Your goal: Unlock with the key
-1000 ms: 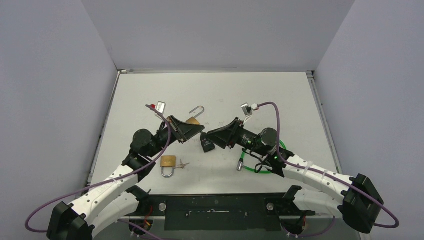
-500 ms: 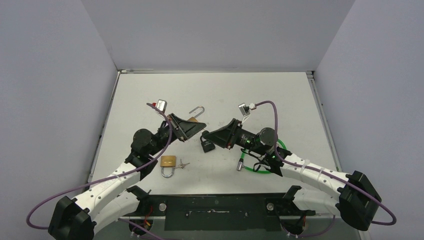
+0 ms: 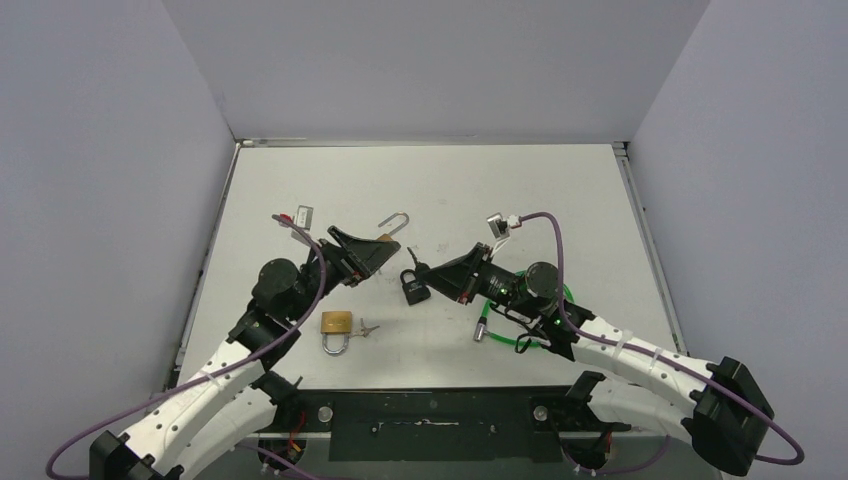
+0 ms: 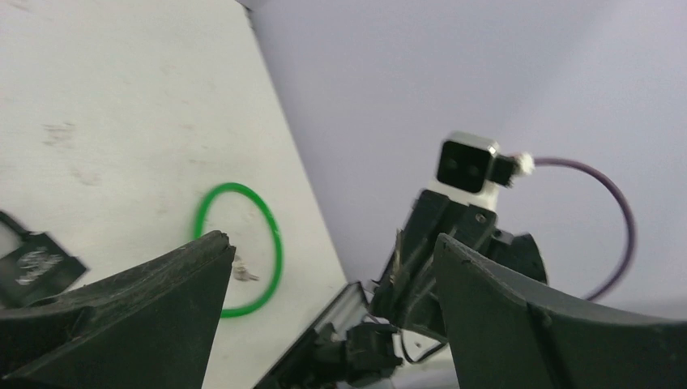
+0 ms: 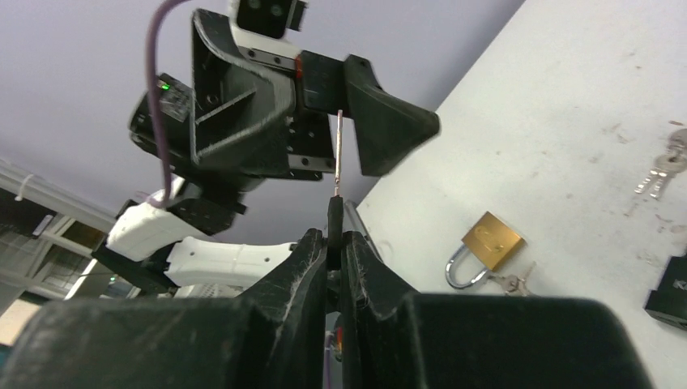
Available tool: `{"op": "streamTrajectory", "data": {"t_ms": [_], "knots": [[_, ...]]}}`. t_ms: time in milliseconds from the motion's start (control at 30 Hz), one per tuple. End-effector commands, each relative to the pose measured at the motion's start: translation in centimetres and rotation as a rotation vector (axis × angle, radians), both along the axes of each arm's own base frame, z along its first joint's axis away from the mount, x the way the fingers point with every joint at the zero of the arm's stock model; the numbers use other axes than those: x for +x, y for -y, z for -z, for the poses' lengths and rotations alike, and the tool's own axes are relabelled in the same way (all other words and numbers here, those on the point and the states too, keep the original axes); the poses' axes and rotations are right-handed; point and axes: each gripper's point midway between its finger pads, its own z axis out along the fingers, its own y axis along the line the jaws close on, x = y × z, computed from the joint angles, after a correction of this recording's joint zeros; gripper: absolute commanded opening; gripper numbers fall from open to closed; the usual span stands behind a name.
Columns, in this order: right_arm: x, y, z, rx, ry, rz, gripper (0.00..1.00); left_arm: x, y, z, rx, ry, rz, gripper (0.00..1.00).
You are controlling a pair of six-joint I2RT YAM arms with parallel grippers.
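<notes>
Two grippers face each other: the left gripper (image 4: 332, 243) stands spread wide, the right gripper (image 5: 334, 241) pinches the key (image 5: 338, 154), its blade past the fingertips. The black padlock (image 3: 414, 290) lies on the table, far below these tips.

The left tool (image 4: 332, 243), clamped shut a second ago, has sprung wide open, with nothing between its jaws. It has also drawn back a little, away from the right tool, and its wrist has swung further out to its own left. The right tool (image 5: 334, 243), which gaped a second ago, has closed on the key (image 5: 334, 212). The key's dark head is pinched between this tool's tips and its thin blade sticks out beyond them, toward the left tool. The right tool has also tilted lower toward the surface (image 3: 560, 190).
</notes>
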Motion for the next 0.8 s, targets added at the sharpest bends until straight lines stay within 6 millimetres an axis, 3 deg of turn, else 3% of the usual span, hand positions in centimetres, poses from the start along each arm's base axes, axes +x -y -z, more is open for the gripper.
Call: {"op": "streamTrajectory", "data": {"t_ms": [0, 67, 167, 333, 500, 633, 767], "knots": [[0.6, 1.6, 2.0, -0.082, 0.05, 0.078, 0.0, 2.4, -4.4, 3.3, 0.32, -0.074, -0.256, 0.92], [0.1, 1.9, 3.0, -0.103, 0.051, 0.072, 0.0, 2.5, -5.6, 5.2, 0.423, -0.14, -0.296, 0.93], [0.1, 2.8, 5.3, -0.154, 0.021, 0.1, 0.0, 2.4, -5.6, 7.6, 0.504, -0.188, -0.286, 0.94], [-0.1, 4.4, 8.8, -0.247, -0.02, 0.151, 0.0, 2.6, -3.7, 11.5, 0.611, -0.262, -0.241, 0.97], [1.6, 8.1, 13.2, -0.426, -0.129, 0.344, 0.0, 2.5, -1.3, 15.6, 0.779, -0.399, -0.24, 0.97], [1.8, 9.3, 14.4, -0.465, -0.158, 0.392, 0.0, 2.7, 0.9, 18.1, 0.89, -0.435, -0.211, 0.98], [1.6, 9.9, 15.6, -0.49, -0.175, 0.405, 0.0, 3.4, 1.4, 20.8, 1.005, -0.467, -0.247, 0.97]]}}
